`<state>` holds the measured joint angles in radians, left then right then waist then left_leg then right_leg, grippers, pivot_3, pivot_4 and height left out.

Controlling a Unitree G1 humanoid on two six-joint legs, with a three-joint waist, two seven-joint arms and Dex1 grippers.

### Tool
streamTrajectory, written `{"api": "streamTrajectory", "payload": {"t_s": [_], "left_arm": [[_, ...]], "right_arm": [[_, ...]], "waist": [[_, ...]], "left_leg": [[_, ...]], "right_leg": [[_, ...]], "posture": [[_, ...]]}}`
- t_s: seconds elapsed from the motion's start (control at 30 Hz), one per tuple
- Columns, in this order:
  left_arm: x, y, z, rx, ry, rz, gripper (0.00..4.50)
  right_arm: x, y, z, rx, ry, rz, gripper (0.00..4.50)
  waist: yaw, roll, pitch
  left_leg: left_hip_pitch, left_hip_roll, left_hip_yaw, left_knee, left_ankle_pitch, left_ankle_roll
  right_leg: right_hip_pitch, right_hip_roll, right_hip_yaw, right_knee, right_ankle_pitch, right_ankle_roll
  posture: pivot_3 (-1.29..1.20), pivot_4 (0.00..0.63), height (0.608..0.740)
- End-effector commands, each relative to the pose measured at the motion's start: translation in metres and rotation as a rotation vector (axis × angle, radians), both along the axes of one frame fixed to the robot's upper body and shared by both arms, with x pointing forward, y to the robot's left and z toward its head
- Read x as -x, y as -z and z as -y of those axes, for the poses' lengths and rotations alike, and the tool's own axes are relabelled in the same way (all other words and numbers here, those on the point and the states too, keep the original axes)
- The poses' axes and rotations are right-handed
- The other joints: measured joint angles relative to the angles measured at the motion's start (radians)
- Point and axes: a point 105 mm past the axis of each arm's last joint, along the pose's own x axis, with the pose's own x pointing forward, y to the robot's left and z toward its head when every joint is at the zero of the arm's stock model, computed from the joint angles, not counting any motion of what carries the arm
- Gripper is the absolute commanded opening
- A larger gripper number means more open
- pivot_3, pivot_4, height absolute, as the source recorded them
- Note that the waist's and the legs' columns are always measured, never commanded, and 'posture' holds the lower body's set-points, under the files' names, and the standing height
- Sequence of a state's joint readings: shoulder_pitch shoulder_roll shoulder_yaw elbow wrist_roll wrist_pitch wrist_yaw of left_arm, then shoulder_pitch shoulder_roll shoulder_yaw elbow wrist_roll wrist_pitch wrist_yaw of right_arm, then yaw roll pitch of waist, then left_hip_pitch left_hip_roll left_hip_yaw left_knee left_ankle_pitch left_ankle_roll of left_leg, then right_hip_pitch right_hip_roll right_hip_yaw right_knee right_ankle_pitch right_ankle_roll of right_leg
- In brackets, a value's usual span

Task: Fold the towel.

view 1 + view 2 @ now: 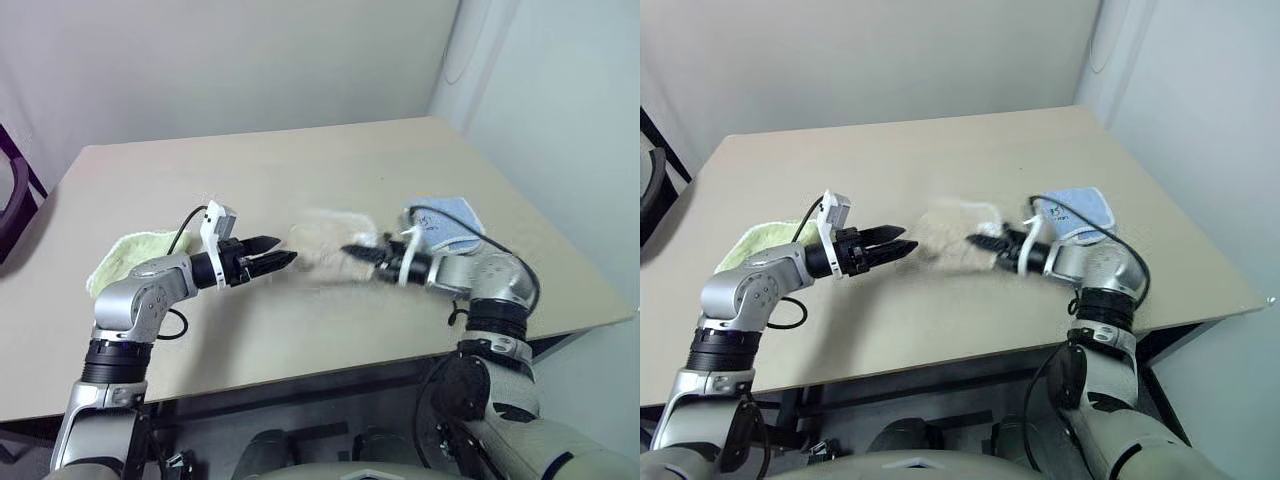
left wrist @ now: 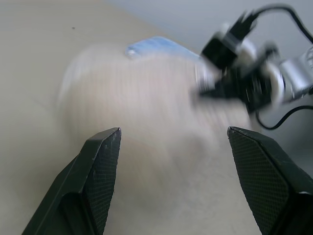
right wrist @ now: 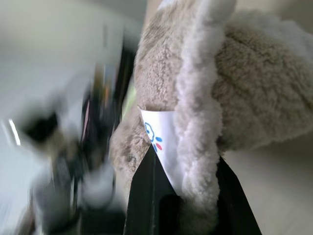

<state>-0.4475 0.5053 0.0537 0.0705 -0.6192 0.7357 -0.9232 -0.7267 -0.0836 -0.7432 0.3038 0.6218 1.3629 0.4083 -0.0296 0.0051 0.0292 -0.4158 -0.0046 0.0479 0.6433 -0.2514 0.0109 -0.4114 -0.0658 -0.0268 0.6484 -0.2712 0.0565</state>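
Towel (image 3: pixel 244 93) off table (image 1: pixel 300 170), bunched between both grippers, mid-table – raised likely to shake open before folding. Right gripper (image 1: pixel 352 251) clenched on towel's white-edged hem beside small label (image 3: pixel 159 134). Left gripper (image 1: pixel 288 258) jaws spread, nothing held – level just beside towel, probably for second corner. Blue cloth (image 1: pixel 450 222) beyond towel; green cloth (image 1: pixel 135 255) behind left arm.

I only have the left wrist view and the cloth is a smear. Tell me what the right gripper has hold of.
Observer: The right gripper is shut on the towel, pinching its white-corded edge beside a small white tag.
Operator: Confirm what lies behind my left arm.
Observer: A light-green towel lies on the table there.
Operator: Report the left gripper.
Observer: The left gripper is open, pointing at the towel.
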Motion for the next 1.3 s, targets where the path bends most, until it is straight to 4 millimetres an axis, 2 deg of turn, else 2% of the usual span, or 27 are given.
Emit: {"api": "streamTrajectory", "payload": {"t_s": [0.03,0.13,0.23,0.33,0.5,0.63,0.7,0.8,0.97,1.2,1.23,1.3], "left_arm": [[-0.005,-0.014,0.005,0.004,0.025,0.059,3.68],[-0.009,-0.014,0.009,0.003,0.040,0.060,3.68],[-0.012,-0.014,0.013,0.006,0.050,0.062,3.68],[-0.013,-0.011,0.017,0.000,0.065,0.060,3.68],[-0.012,-0.007,0.018,-0.001,0.068,0.056,3.68],[-0.012,-0.005,0.016,0.006,0.045,0.058,3.68],[-0.008,-0.001,0.016,0.004,0.045,0.049,3.68],[-0.003,0.003,0.014,0.007,0.038,0.036,3.68],[-0.002,0.005,0.013,0.002,0.030,0.034,3.68],[-0.003,0.005,0.014,0.006,0.026,0.036,3.68],[-0.002,0.005,0.015,0.007,0.029,0.035,3.68],[-0.001,0.005,0.016,0.007,0.032,0.035,3.68]], "right_arm": [[-0.016,-0.044,0.031,-0.040,0.229,0.171,0.01],[-0.030,-0.061,0.062,-0.043,0.468,0.227,0.01],[-0.041,-0.053,0.085,-0.026,0.613,0.200,0.01],[-0.048,-0.039,0.096,0.004,0.686,0.160,0.01],[-0.056,-0.019,0.101,0.020,0.752,0.084,0.01],[-0.053,-0.009,0.107,0.061,0.851,0.087,0.01],[-0.051,0.003,0.110,0.063,0.892,0.040,0.01],[-0.048,0.015,0.102,0.053,0.870,-0.015,0.01],[-0.041,0.023,0.094,0.053,0.849,-0.054,0.01],[-0.036,0.053,0.108,0.126,0.945,-0.215,0.01],[-0.036,0.054,0.109,0.125,0.951,-0.222,0.69],[-0.038,0.053,0.110,0.127,0.954,-0.219,1.30]], "waist": [[-0.002,0.001,0.000],[-0.011,0.002,0.001],[-0.016,0.003,0.002],[-0.016,0.002,0.002],[-0.014,0.004,0.003],[-0.014,0.004,0.003],[-0.014,0.004,0.003],[-0.014,0.004,0.003],[-0.014,0.004,0.004],[-0.014,0.004,0.003],[-0.013,0.004,0.003],[-0.013,0.004,0.003]], "left_leg": [[0.000,0.000,0.000,0.000,0.000,0.000],[-0.001,0.000,0.000,-0.001,0.002,0.003],[-0.001,0.000,0.001,0.000,0.002,0.003],[0.000,0.000,0.001,0.000,0.002,0.004],[0.000,0.001,0.002,0.002,0.003,0.004],[0.001,0.001,0.002,0.003,0.003,0.005],[0.002,0.001,0.002,0.003,0.003,0.005],[0.004,0.001,0.002,0.003,0.003,0.005],[0.006,0.001,0.002,0.003,0.003,0.005],[0.006,0.001,0.002,0.003,0.003,0.005],[0.006,0.001,0.002,0.003,0.003,0.005],[0.006,0.001,0.002,0.003,0.003,0.005]], "right_leg": [[0.000,0.000,0.000,0.000,0.000,0.000],[-0.002,0.000,0.000,0.001,0.001,0.002],[-0.001,0.001,0.000,0.001,0.001,0.003],[0.000,0.001,0.000,0.001,0.001,0.003],[0.001,0.004,0.000,0.002,0.001,0.003],[0.002,0.004,0.000,0.002,0.003,0.006],[0.004,0.004,0.000,0.002,0.004,0.008],[0.006,0.004,0.000,0.002,0.003,0.008],[0.007,0.004,0.000,0.003,0.003,0.008],[0.007,0.004,0.000,0.003,0.003,0.008],[0.007,0.004,0.000,0.003,0.003,0.008],[0.008,0.004,0.000,0.003,0.003,0.008]], "posture": [[0.00,0.000,0.740],[0.00,0.000,0.740],[0.00,0.000,0.740],[0.00,0.000,0.740],[0.00,0.000,0.740],[0.00,0.000,0.740],[0.00,0.000,0.740],[0.00,0.000,0.740],[0.00,0.000,0.740],[0.00,0.000,0.740],[0.00,0.000,0.740],[0.00,0.000,0.740]]}}
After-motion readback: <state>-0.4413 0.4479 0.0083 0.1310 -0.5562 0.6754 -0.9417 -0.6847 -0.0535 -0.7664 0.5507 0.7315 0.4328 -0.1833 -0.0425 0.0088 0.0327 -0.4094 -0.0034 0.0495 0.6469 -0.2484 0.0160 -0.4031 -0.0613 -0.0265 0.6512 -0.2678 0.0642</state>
